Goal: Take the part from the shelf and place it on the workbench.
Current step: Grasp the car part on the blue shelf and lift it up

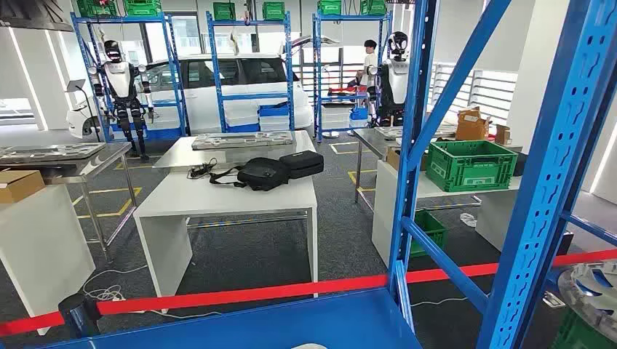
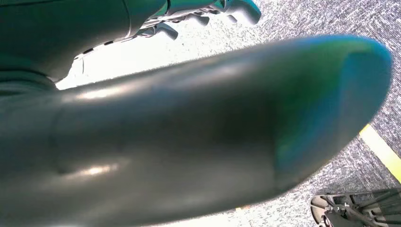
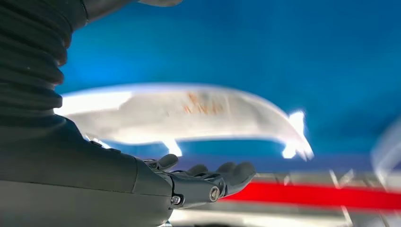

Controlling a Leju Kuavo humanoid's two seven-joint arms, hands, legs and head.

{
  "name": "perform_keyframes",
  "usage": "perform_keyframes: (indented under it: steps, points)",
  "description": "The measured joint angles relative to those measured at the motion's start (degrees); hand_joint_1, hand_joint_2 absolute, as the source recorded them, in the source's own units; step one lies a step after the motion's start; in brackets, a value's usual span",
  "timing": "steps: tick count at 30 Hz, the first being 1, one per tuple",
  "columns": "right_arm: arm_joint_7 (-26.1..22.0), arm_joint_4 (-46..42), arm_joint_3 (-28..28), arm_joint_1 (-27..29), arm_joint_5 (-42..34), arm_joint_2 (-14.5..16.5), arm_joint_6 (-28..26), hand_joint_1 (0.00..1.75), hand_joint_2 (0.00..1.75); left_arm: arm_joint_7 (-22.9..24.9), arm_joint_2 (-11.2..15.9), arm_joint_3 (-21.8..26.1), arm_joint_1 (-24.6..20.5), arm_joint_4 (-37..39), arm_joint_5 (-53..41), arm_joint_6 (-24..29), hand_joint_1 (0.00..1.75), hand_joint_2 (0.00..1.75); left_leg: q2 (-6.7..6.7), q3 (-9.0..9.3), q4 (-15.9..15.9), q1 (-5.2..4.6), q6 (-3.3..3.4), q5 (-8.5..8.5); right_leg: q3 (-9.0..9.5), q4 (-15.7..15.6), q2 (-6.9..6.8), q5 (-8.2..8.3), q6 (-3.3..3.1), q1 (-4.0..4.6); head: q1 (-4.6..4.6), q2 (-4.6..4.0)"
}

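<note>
A pale, long curved part [image 3: 189, 113] lies on the blue shelf board [image 3: 283, 47], blurred in the right wrist view. My right hand [image 3: 203, 182] hovers beside it with fingers stretched out and nothing in them, not touching it. In the head view a sliver of the white part [image 1: 309, 346] shows at the bottom edge on the blue shelf board [image 1: 255, 327]. My left hand [image 2: 189, 132] hangs over grey carpet, its thumb large in the picture and its fingers [image 2: 203, 14] holding nothing. A white table [image 1: 218, 196] stands beyond the shelf.
Blue shelf uprights [image 1: 415, 145] and diagonal braces stand close on the right. Red tape [image 1: 240, 294] stretches across the front. Black bags [image 1: 265, 173] lie on the white table. A green crate [image 1: 471, 164] sits on a bench to the right. A person and two standing robots are far back.
</note>
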Motion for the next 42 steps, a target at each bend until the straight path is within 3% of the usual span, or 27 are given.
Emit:
perform_keyframes:
  steps: [8, 23, 33, 34, 37, 38, 42]
  points:
    - [4.3, 2.5, 4.1, -0.2, 2.9, -1.2, 2.7, 0.00, 1.75, 0.4, -0.1, 0.1, -0.1, 0.0, -0.8, 0.4, 0.00, 0.00, 0.01, 0.16, 0.0, -0.04, 0.05, -0.05, 0.14, 0.0, 0.03, 0.00, 0.02, -0.04, 0.02, 0.00]
    - [9.5, 3.0, 7.0, -0.8, 7.7, -5.3, -2.4, 0.00, 1.75, 0.5, -0.5, 1.1, 0.0, 0.0, -1.0, 0.5, 0.00, 0.00, 0.12, 0.95, 0.0, -0.04, 0.19, -0.38, 1.38, -0.2, 0.11, -0.15, 0.17, -0.04, 0.02, 0.00]
    - [10.7, 2.7, 7.3, -1.3, 8.4, -6.0, -1.4, 0.00, 1.75, -0.2, -0.7, 1.6, 0.1, 0.1, -1.0, 0.4, 0.00, 0.00, 0.25, 1.06, 0.0, -0.04, 0.20, -0.36, 1.61, -0.3, 0.19, -0.05, 0.22, -0.04, 0.02, 0.00]
    - [10.8, 2.5, 7.3, -1.3, 8.4, -6.1, -1.4, 0.14, 1.75, -0.3, -0.7, 1.7, 0.1, 0.1, -1.0, 0.4, 0.00, 0.00, 0.25, 1.07, 0.0, -0.04, 0.19, -0.36, 1.61, -0.3, 0.19, -0.04, 0.22, -0.03, 0.02, 0.00]
    - [11.4, 2.3, 7.4, -1.1, 8.4, -6.4, -1.6, 1.44, 1.75, -0.3, -0.7, 1.9, 0.2, 0.1, -1.0, 0.4, 0.00, 0.00, 0.27, 1.09, 0.0, -0.03, 0.19, -0.36, 1.61, -0.3, 0.22, -0.05, 0.21, -0.03, 0.02, 0.00]
    - [11.7, 2.2, 7.4, -1.0, 8.4, -6.5, -1.7, 1.75, 1.75, -0.3, -0.7, 2.0, 0.2, 0.1, -1.0, 0.4, 0.00, 0.00, 0.31, 1.10, 0.0, -0.03, 0.19, -0.37, 1.61, -0.3, 0.26, -0.05, 0.21, -0.02, 0.02, 0.00]
    - [12.7, 1.9, 7.4, -0.2, 8.5, -6.8, -2.9, 1.75, 1.75, -0.7, -0.7, 2.4, 0.3, 0.1, -1.0, 0.4, 0.00, 0.00, 0.55, 1.21, 0.0, -0.03, 0.34, -0.58, 1.66, -0.3, 0.49, -0.12, 0.27, -0.02, 0.02, 0.00]
